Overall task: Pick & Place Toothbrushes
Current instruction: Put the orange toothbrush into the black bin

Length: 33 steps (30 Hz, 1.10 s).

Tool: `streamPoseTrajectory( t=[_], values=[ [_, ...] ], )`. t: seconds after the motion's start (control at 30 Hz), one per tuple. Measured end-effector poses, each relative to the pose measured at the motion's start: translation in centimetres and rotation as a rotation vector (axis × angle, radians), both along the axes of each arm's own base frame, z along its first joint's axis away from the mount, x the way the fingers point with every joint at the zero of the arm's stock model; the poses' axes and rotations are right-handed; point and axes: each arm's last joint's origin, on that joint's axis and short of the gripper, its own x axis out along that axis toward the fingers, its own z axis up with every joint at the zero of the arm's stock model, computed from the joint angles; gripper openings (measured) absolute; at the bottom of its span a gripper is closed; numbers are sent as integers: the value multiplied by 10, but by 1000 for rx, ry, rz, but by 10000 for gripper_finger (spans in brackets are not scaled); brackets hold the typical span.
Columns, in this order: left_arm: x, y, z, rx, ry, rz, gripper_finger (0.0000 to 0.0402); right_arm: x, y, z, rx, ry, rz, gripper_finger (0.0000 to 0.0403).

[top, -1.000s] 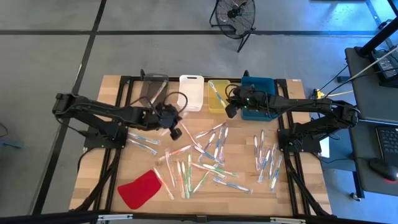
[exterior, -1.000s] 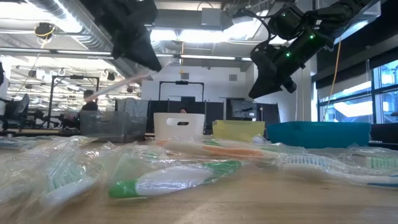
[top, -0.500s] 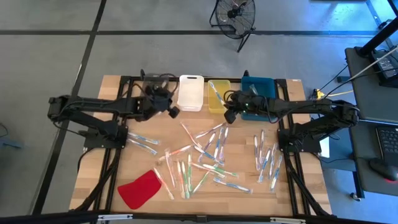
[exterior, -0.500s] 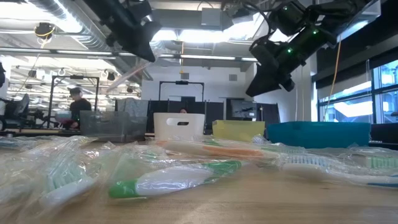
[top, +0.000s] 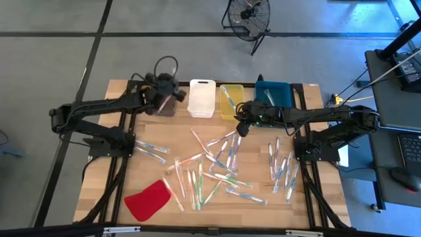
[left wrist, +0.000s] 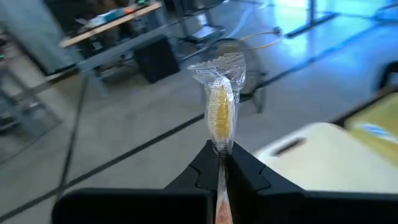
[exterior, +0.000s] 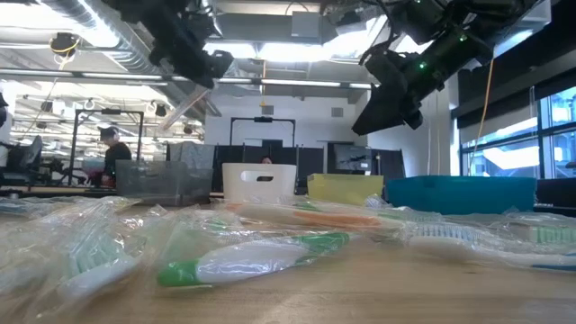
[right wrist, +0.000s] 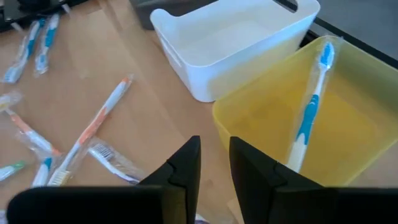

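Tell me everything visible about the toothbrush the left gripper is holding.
The wrapped toothbrush has a yellow-orange bristle head inside crinkled clear plastic packaging. The left gripper is shut on its handle, so the head juts out past the fingertips. In the high view the gripper is above the dark bin at the table's far edge. Nothing else touches it.

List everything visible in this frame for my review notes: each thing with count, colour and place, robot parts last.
Toothbrushes: a few dozen, whitish with pink, green, blue or orange, wrapped, scattered over the table's middle and right.
Blue toothbrush: one, leaning inside the yellow bin.
Wrapped toothbrush: one, yellowish head, held up by the left gripper.
Grey bin: one, back row, leftmost.
White bin: one, beside the grey.
Yellow bin: one, right of the white.
Blue bin: one, rightmost.
Red cloth: one, front left.
Table: one, wood.
Fan: one, black, on the floor behind.
Left gripper: shut on the wrapped toothbrush, above the grey bin.
Right gripper: open, empty, before the yellow bin.
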Motion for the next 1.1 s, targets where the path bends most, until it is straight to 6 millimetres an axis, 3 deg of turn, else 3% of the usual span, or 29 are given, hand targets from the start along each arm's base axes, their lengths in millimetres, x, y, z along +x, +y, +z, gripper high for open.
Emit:
streamPoseTrajectory(
  t=[0.2, 0.43, 0.87, 1.1],
  values=[
    [-12, 30, -7, -52, 14, 58, 8, 1, 6, 1, 6, -11, 16, 71],
    [-10, 54, -30, -140, 55, 80, 8, 2, 11, 1, 17, -15, 31, 59],
    [-2, 80, -81, -319, 136, 122, 8, 4, 29, 1, 45, -25, 78, 47],
    [-1, 86, -97, -371, 157, 133, 8, 5, 36, 1, 47, -25, 104, 58]
  ],
)
